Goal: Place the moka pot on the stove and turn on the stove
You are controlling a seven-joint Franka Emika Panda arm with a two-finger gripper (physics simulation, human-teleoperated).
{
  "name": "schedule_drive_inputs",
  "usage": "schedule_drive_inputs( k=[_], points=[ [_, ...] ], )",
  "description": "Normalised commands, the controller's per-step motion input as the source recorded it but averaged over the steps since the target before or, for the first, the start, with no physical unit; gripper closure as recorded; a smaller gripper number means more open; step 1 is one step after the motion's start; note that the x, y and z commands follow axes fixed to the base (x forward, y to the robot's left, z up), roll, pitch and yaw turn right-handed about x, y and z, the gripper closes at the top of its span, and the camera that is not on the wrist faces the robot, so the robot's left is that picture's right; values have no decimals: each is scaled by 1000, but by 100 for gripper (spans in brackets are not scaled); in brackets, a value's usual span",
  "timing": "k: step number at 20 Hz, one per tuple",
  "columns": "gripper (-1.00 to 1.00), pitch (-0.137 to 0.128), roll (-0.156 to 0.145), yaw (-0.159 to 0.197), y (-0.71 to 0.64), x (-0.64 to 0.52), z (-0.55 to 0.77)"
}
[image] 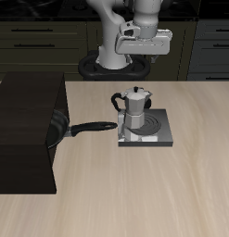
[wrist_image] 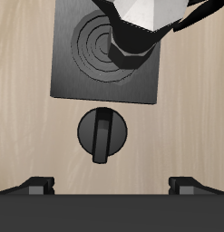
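The silver moka pot (image: 134,109) stands upright on the grey stove (image: 159,137), with its black handle pointing toward the frying pan. In the wrist view the moka pot (wrist_image: 145,18) covers part of the stove plate (wrist_image: 75,82) beside the dark spiral coil (wrist_image: 101,41), which is not glowing. The stove's black knob (wrist_image: 102,134) lies below my gripper. My gripper (image: 144,54) hangs high above the table, behind the stove. It is open and empty, and in the wrist view the gripper (wrist_image: 112,186) has its fingertips (wrist_image: 39,185) wide apart.
A black frying pan (image: 62,130) lies beside the stove with its handle (image: 93,128) pointing at the stove. It sits half under the large black box (image: 23,130). Dark cabinets stand behind the table.
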Motion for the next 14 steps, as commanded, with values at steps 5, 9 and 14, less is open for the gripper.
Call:
schedule_drive_inputs(
  k=[5, 9, 14],
  points=[
    [-100, -18, -2, -1, 3, -241, -108],
    [-100, -67, -19, 22, 11, -215, -61],
    [-100, -52, 0, 11, 42, -46, -35]
  ],
)
